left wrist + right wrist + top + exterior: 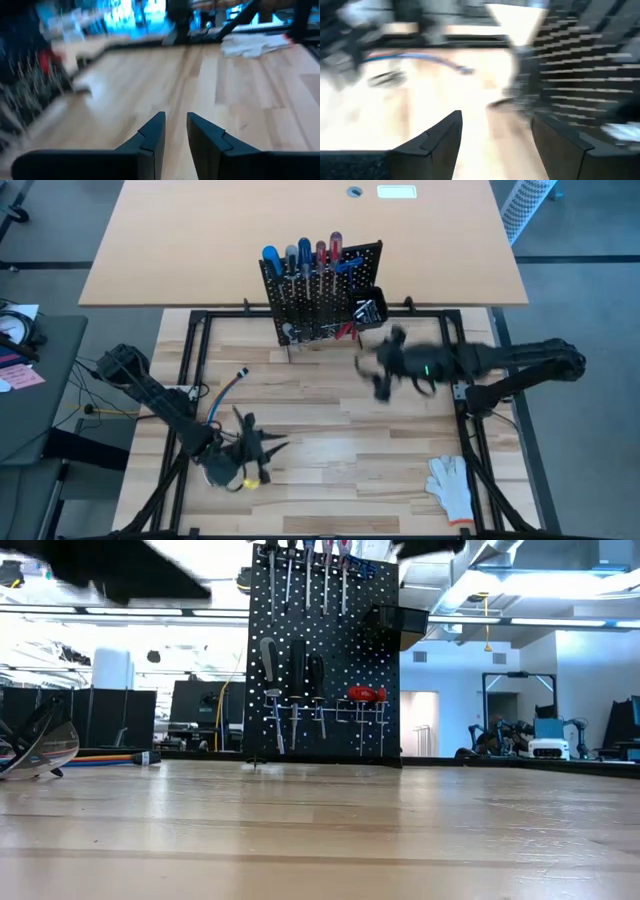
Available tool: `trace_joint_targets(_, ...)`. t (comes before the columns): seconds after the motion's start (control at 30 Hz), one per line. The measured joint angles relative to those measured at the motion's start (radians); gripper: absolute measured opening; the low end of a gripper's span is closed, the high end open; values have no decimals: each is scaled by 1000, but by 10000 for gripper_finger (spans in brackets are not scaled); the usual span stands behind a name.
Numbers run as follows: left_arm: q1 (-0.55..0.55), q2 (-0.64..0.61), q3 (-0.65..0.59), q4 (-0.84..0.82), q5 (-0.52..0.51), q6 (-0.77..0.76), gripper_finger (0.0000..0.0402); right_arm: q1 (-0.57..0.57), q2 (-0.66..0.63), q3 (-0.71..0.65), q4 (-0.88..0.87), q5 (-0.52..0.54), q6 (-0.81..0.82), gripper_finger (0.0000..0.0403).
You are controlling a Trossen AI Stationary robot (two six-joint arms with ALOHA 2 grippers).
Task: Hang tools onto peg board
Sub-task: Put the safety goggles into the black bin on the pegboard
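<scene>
- One peg board (322, 292) stood upright at the far edge of the wooden surface (330, 435).
- Five screwdrivers (303, 256) stood along its top edge, handles up: two blue, one grey, two red.
- In the low view, three dark-handled tools (293, 675) hung on its face, with one red-handled tool (366, 694) beside them.
- One small black bin (370, 306) was fixed to the board's right side.
- One white glove (451, 485) lay at the near right; one cable bundle (226, 391) lay at the left.
- The right claw (375, 368) hovered just in front of the board, fingers spread wide, empty.
- The left claw (272, 446) was moving in the air at the near left, fingers slightly apart, holding nothing.
</scene>
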Motion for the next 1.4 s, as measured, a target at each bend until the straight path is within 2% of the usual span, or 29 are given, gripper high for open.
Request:
trace_joint_targets(0.13,-90,0,129,-110,-84,229,59,230,21,-96,66,2,85,239)
trace_joint_targets(0.23,-136,-1,239,-345,-65,214,47,375,67,-207,198,4,154,239)
trace_joint_targets(0.3,-152,-1,324,-607,22,79,44,451,112,-274,301,14,196,239)
trace_joint_targets(0.43,-154,-2,468,-1107,226,-363,57,557,218,-348,405,120,280,239)
trace_joint_targets(0.5,-146,-2,482,-1248,312,-525,75,586,268,-350,409,164,305,239)
trace_joint_targets(0.6,-131,-1,464,-1357,416,-670,112,595,309,-348,411,176,306,239)
trace_joint_targets(0.77,-92,0,380,-1371,450,-745,174,585,306,-339,413,178,302,239)
trace_joint_targets(0.87,-65,-1,325,-1298,448,-685,194,577,279,-337,413,179,299,239)
trace_joint_targets(0.97,-30,0,289,-1215,475,-589,195,577,256,-337,413,178,299,239)
trace_joint_targets(1.13,33,0,230,-1099,550,-487,157,588,243,-337,413,179,299,239)
trace_joint_targets(1.27,78,0,196,-1029,605,-439,107,588,247,-337,412,178,299,239)
trace_joint_targets(1.4,101,0,204,-1015,608,-392,48,588,247,-337,412,178,299,239)
